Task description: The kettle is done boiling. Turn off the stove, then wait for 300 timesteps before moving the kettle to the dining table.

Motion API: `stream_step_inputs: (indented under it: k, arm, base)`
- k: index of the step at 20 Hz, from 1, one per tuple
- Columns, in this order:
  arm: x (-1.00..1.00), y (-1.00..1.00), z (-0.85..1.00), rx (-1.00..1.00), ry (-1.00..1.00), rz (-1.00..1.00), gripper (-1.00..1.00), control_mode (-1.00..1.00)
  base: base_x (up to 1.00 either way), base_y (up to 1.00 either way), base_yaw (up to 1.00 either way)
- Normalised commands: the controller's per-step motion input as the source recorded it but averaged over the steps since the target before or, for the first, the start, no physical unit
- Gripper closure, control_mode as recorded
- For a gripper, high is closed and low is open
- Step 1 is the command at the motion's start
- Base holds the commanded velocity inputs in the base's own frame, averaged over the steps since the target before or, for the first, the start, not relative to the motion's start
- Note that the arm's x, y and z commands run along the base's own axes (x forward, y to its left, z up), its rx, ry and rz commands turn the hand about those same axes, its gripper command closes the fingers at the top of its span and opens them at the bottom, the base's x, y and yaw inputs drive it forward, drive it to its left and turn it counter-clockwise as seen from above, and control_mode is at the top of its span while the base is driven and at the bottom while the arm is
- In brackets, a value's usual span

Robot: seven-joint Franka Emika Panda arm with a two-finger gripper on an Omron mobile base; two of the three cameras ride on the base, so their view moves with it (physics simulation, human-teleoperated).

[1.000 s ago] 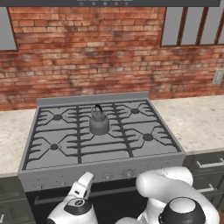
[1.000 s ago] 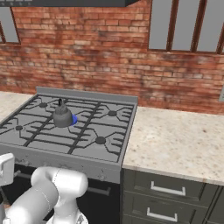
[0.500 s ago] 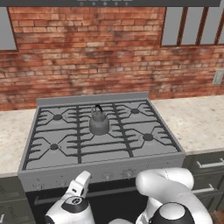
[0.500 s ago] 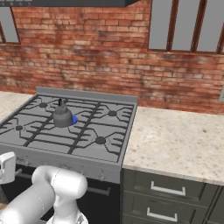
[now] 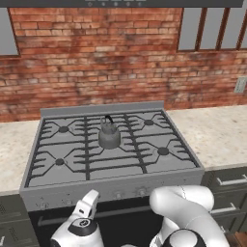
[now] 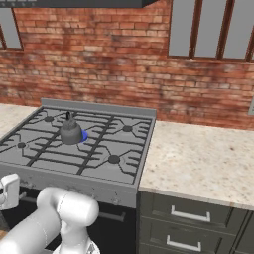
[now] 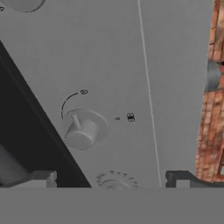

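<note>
Where the left base view cuts the white arm off at the bottom edge, its wrist hangs low before the stove (image 5: 113,149), and the tool (image 5: 88,202) is only partly seen against the dark oven door, its fingers hard to make out. The kettle (image 5: 109,134) sits upright on the black grates at the middle of the stove, toward the back. Small knobs line the grey front panel, tiny and blurred. Beige stone desk (image 5: 217,132) runs on both sides of the stove, with a brick wall behind.

From the right base view the kettle (image 6: 70,132) stands on the grates of the stove (image 6: 99,149) with a small blue glow just beside its base on the right. The arm's bulk hides part of the oven door, and the desk (image 6: 198,163) stretches to the right above drawer cabinets.

Seen through the hand view, a few knobs show on the stove's grey panel, with faint unreadable markings near them. Both fingertips (image 7: 41,178) stand wide apart at the bottom edges, released, nothing between them and apart from the knobs.
</note>
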Motion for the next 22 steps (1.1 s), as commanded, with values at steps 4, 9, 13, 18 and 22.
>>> stream_step_inputs:
  k: [4, 9, 13, 18, 22]
  arm:
    - [0.04, 0.0, -0.16, 0.0, 0.0, 0.05, -1.0, -1.0]
    - [0.07, 0.0, -0.14, 0.0, 0.0, 0.05, -1.0, -1.0]
    - [0.11, 0.0, -0.1, 0.0, -0.02, 0.05, -1.0, -1.0]
    - [0.13, 0.01, -0.07, 0.0, -0.03, 0.04, -1.0, -1.0]
    - [0.16, 0.03, -0.04, 0.0, 0.0, 0.03, -1.0, -1.0]
  base:
    - [0.0, 0.0, 0.0]
    - [0.0, 0.0, 0.0]
    - [0.0, 0.0, 0.0]
    - [0.0, 0.0, 0.0]
    - [0.0, 0.0, 0.0]
